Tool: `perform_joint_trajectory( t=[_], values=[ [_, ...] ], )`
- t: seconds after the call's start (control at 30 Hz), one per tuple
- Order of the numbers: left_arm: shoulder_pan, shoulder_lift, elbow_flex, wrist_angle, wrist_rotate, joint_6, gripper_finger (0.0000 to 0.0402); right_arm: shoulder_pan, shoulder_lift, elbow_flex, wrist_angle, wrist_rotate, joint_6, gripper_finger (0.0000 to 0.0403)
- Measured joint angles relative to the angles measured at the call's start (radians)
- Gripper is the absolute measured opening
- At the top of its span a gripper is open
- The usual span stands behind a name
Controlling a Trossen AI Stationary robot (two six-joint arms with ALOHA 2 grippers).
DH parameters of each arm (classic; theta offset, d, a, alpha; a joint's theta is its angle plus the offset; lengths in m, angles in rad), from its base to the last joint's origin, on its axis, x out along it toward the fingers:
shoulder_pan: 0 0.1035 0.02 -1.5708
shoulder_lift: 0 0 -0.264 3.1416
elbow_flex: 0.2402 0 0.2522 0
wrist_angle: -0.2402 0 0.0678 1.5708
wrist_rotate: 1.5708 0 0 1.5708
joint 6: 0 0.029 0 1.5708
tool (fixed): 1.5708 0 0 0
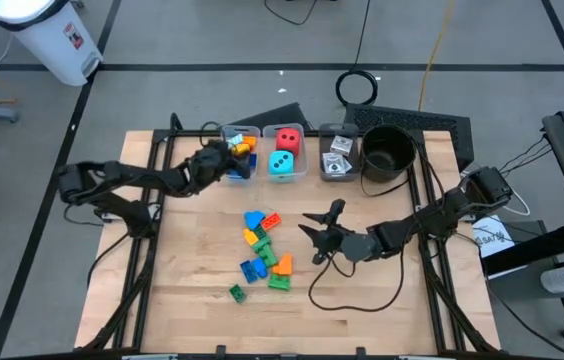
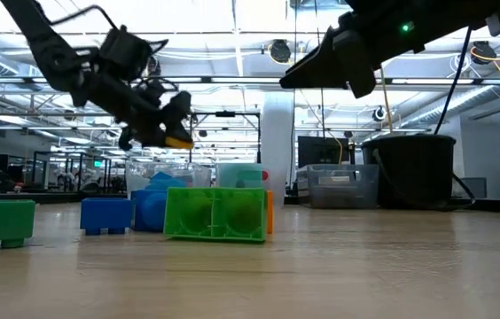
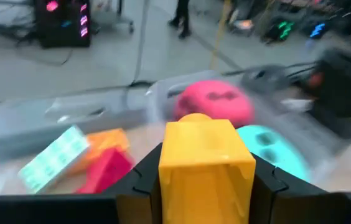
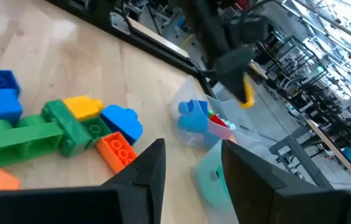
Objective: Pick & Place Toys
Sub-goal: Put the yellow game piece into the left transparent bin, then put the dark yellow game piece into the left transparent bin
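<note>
My left gripper [image 1: 224, 152] reaches from the table's left over the leftmost clear bin [image 1: 243, 168] at the far edge, shut on a yellow brick [image 3: 205, 163]. That bin holds orange, red and pale bricks [image 3: 101, 162]. The middle bin holds a red die [image 1: 287, 138] and a teal die [image 1: 281, 163]. A pile of blue, green, orange and yellow bricks [image 1: 262, 250] lies mid-table, with one green brick [image 1: 236, 291] apart from it. My right gripper [image 1: 309, 224] hangs open just right of the pile, nothing between its fingers [image 4: 147, 168]. My left gripper pinches the yellow brick by two opposite sides [image 3: 163, 171] between its two fingers. The fingers come nearly level from the table's left, slanting slightly down. The brick is lifted clear and hangs in the air over the left bin [image 2: 177, 140].
A third clear bin with small cards [image 1: 337, 155] and a round black pot [image 1: 387, 150] stand at the far right of the row. A black cable loops over the table [image 1: 357, 300] near the right arm. The near part of the wooden table [image 1: 192, 320] is bare.
</note>
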Motion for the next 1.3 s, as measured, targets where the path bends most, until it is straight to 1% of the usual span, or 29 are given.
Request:
perform_joint_trajectory(
  t=[0.17, 0.3, 0.37, 0.5, 0.7, 0.77, 0.87, 1.0, 1.1, 1.17, 1.23, 1.3],
  values=[
    [0.074, 0.092, 0.033, 0.049, -0.008, -0.014, 0.0134, 0.0, 0.0, 0.0, 0.001, 0.001, 0.0, 0.0121],
    [0.11, 0.164, 0.079, 0.038, 0.045, -0.013, 0.0149, 0.0, 0.0, 0.0, -0.004, 0.001, 0.0, 0.0121],
    [0.117, 0.19, 0.101, 0.046, 0.071, -0.014, 0.0163, 0.0, 0.0, 0.0, -0.004, 0.002, 0.0, 0.0122],
    [0.119, 0.226, 0.129, 0.038, 0.071, -0.013, 0.0198, 0.0, 0.0, 0.0, -0.004, 0.001, 0.0, 0.0122],
    [0.133, 0.233, 0.144, 0.007, 0.064, -0.012, 0.0246, 0.0, 0.0, 0.0, -0.02, 0.002, 0.023, 0.0119],
    [0.142, 0.223, 0.144, -0.016, 0.081, -0.006, 0.0261, 0.0, 0.0, 0.0, -0.02, 0.001, 0.023, 0.012],
    [0.154, 0.176, 0.144, -0.056, 0.154, 0.027, 0.0278, 0.0, 0.0, 0.0, -0.026, 0.002, 0.022, 0.0121],
    [0.167, 0.047, 0.144, -0.153, 0.296, 0.033, 0.0292, 0.0, 0.0, 0.0, -0.028, 0.004, 0.036, 0.0118],
    [0.167, -0.081, 0.144, -0.291, 0.409, 0.024, 0.0297, 0.0, 0.0, 0.0, -0.028, 0.001, 0.113, 0.0117],
    [0.162, -0.179, 0.144, -0.407, 0.489, 0.053, 0.0298, 0.0, 0.0, 0.0, -0.027, -0.012, 0.152, 0.0118],
    [0.137, -0.277, 0.144, -0.508, 0.521, 0.106, 0.0298, -0.001, -0.001, 0.0, -0.028, -0.053, 0.178, 0.0119],
    [0.097, -0.37, 0.144, -0.6, 0.52, 0.14, 0.0299, 0.0, -0.011, 0.0, -0.034, -0.104, 0.193, 0.0118]
  ],
)
